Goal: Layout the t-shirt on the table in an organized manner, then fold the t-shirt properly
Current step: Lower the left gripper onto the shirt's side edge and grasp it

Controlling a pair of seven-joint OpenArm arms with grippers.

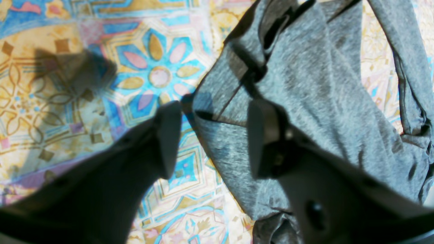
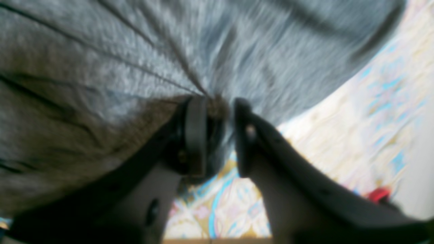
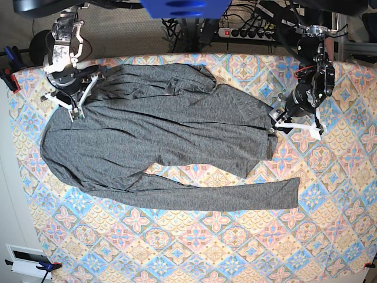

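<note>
A grey t-shirt (image 3: 159, 141) lies spread across the upper half of the table (image 3: 330, 236), which is covered by a tiled cloth of blue, pink and cream medallions. The shirt is wide and wrinkled. Its body runs from the left side of the base view to just right of centre, and one long sleeve stretches along its lower edge toward the right. Bunched folds sit near the top centre.

The right gripper (image 3: 75, 112) is at the shirt's upper left corner in the base view. In its wrist view the right gripper (image 2: 220, 112) has its two fingers close together with a small tuft of grey cloth pinched between them. Creases fan out from that pinch across the fabric, which fills most of the frame and looks pulled taut. The picture is blurred.

The left gripper (image 3: 277, 125) is at the shirt's right edge in the base view, just beside the bunched hem. In its wrist view the left gripper (image 1: 212, 135) stands open, fingers well apart. One finger (image 1: 168, 135) is over bare cloth-covered table, the other finger (image 1: 262, 135) is over the grey fabric, and the shirt's edge runs through the gap between them. Nothing is clamped there. Whether the fingertips touch the fabric cannot be told.
</note>
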